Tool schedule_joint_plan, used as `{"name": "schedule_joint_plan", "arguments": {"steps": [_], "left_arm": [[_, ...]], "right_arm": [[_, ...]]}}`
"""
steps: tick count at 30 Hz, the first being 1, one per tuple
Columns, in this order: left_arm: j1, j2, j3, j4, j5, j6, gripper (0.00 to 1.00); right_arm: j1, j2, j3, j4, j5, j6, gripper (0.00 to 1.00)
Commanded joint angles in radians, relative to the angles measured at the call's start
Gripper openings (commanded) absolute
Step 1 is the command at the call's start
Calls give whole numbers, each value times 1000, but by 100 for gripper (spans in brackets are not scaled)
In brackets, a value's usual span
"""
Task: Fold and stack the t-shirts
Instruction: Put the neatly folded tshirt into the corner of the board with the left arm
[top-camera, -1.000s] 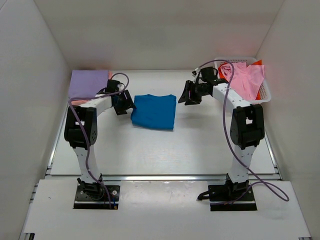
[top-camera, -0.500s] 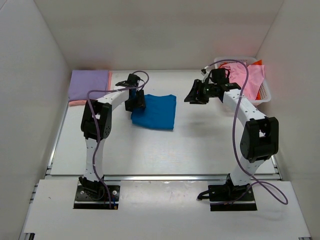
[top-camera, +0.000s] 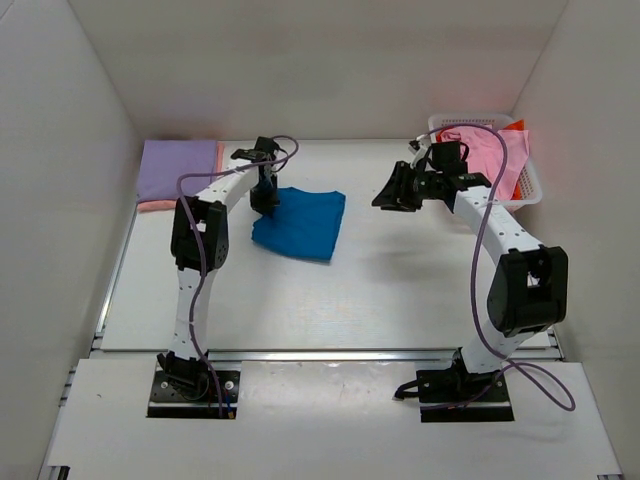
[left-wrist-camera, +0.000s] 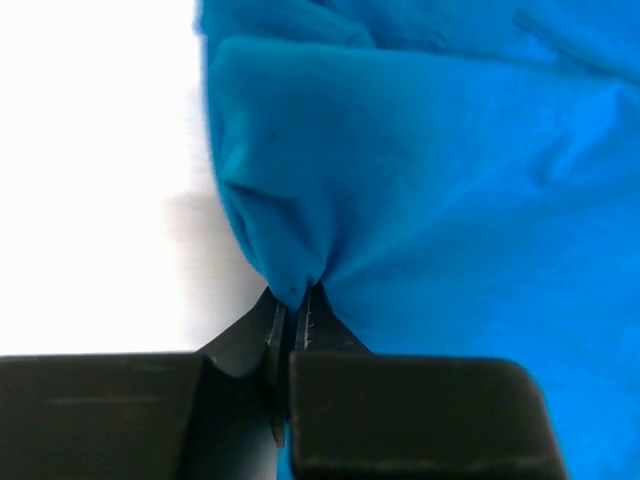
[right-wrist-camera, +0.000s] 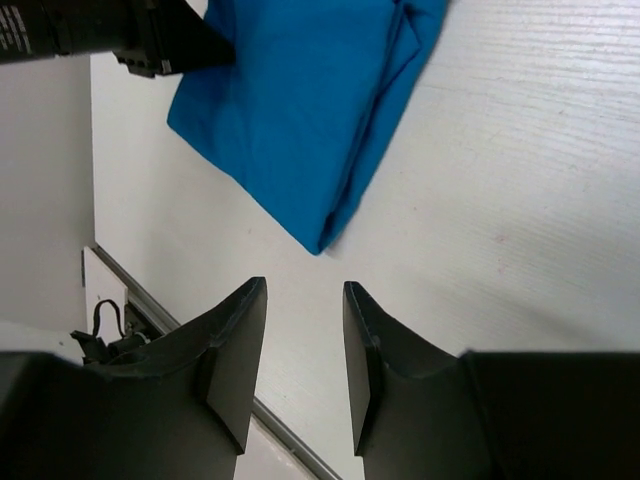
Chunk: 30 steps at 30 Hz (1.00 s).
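A folded bright blue t-shirt (top-camera: 300, 222) lies mid-table, slightly skewed. My left gripper (top-camera: 265, 197) is at the middle of its left edge, shut on a pinch of the blue cloth. The left wrist view shows the fingertips (left-wrist-camera: 293, 300) closed on a bunched fold of the blue t-shirt (left-wrist-camera: 430, 180). My right gripper (top-camera: 392, 195) hovers to the right of the shirt, open and holding nothing. In the right wrist view, the gripper (right-wrist-camera: 305, 290) has bare table between its fingers and the blue t-shirt (right-wrist-camera: 300, 110) lies beyond them.
A folded lavender t-shirt (top-camera: 178, 168) lies at the back left on a salmon one (top-camera: 160, 205). A white mesh basket (top-camera: 532, 192) at the back right holds a pink t-shirt (top-camera: 495, 152) and an orange-red one (top-camera: 520, 185). White walls enclose the table.
My left gripper reached the middle of the blue t-shirt's left edge and shut on it; the shirt has shifted and turned slightly. My right gripper drew back to the right and its jaws narrowed a little.
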Motion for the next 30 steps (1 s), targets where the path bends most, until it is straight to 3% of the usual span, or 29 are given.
{"name": "schedule_joint_plan", "arguments": {"steps": [1, 10, 14, 30], "left_arm": [[50, -24, 150, -106, -162, 79, 0], [104, -12, 428, -94, -346, 207, 0], [133, 2, 514, -47, -360, 244, 0], [334, -45, 533, 81, -326, 275, 0]], "right_arm": [[-6, -55, -7, 39, -44, 5, 33], [24, -69, -15, 65, -59, 39, 32], [53, -57, -30, 82, -82, 54, 31], [96, 18, -88, 171, -128, 100, 28]]}}
